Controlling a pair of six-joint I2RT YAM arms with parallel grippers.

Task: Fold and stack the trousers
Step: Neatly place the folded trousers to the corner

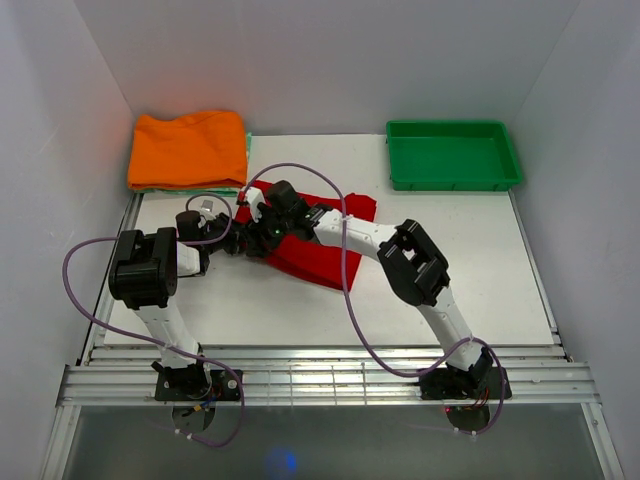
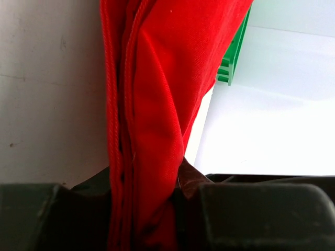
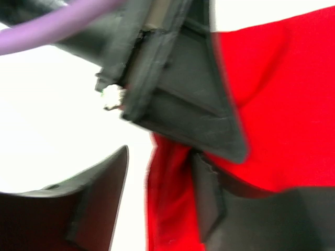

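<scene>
The left gripper [image 2: 153, 194] is closed on the trousers [image 2: 172, 78]. A thick bunch of red cloth, with a corded seam, fills the gap between its two fingers and runs away in front of it.

The right gripper [image 3: 159, 157] is right up against the left one. Its fingers are apart. Only the edge of the red cloth lies between them, close to one finger, and it is not pinched.

The rest of the trousers lies folded and fairly flat on the table [image 1: 450, 260], just past both grippers and under the right arm. It is already a fairly neat flat fold.

I think this is the stacking step. The left gripper has the edge and the right one has nothing.

Next, the left gripper needs to hold on tight and carry the trousers over to the orange cloth to stack them there. The right gripper needs to lift away without snagging the cloth.

Farther off, beyond the left gripper, sits a folded orange cloth [image 1: 187, 148]. Beyond the right gripper, off to its right, sits a green tray [image 1: 455, 183]. The stacking is not done yet.
</scene>
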